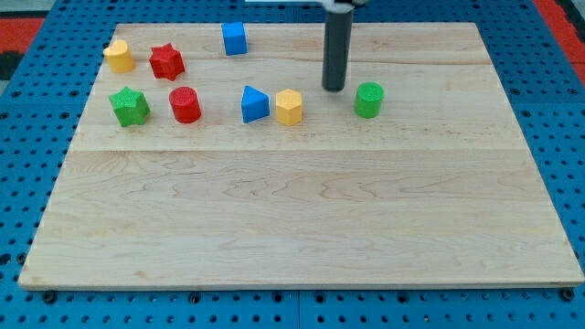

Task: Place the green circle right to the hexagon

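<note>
The wooden board (302, 219) is carrying 8 blocks, and the rod (336, 50), bearing no pincer at all, is resting my tip (335, 88) between the yellow hexagon (289, 107) and the green circle (369, 100). The green circle is sitting just beside the tip on the view's right, apart from the hexagon, which is close to the blue triangle (254, 104).

**Materials and finishes on the board**

Board (302, 228): pale wood, planks joined edge to edge, fine grain, smooth with a soft sheen. Surface beneath it (567, 137): blue, perforated with a regular hole grid, looks like painted metal or hard plastic; cannot tell which. Rod: dark, matt, smooth down to my tip (335, 89). Green circle (369, 100), yellow hexagon (289, 107), blue triangle (254, 104), red cylinder (185, 105): solid-coloured, smooth, slightly glossy, plastic-looking.
</note>
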{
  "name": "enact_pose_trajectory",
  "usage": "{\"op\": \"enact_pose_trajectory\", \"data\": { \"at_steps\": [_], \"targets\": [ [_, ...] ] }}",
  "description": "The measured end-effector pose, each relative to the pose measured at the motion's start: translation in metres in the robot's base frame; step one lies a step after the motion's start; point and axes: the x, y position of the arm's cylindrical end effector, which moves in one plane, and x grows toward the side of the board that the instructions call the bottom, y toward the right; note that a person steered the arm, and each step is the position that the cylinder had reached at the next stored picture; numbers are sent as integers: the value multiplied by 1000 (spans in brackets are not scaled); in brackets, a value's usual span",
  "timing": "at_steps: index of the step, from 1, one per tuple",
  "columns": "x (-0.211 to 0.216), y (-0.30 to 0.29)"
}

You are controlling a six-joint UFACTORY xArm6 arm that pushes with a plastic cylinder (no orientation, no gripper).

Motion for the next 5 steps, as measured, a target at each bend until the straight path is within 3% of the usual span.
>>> {"op": "enact_pose_trajectory", "data": {
  "at_steps": [1, 2, 5],
  "targets": [
    [-21, 50],
    [38, 67],
    [55, 33]
  ]
}}
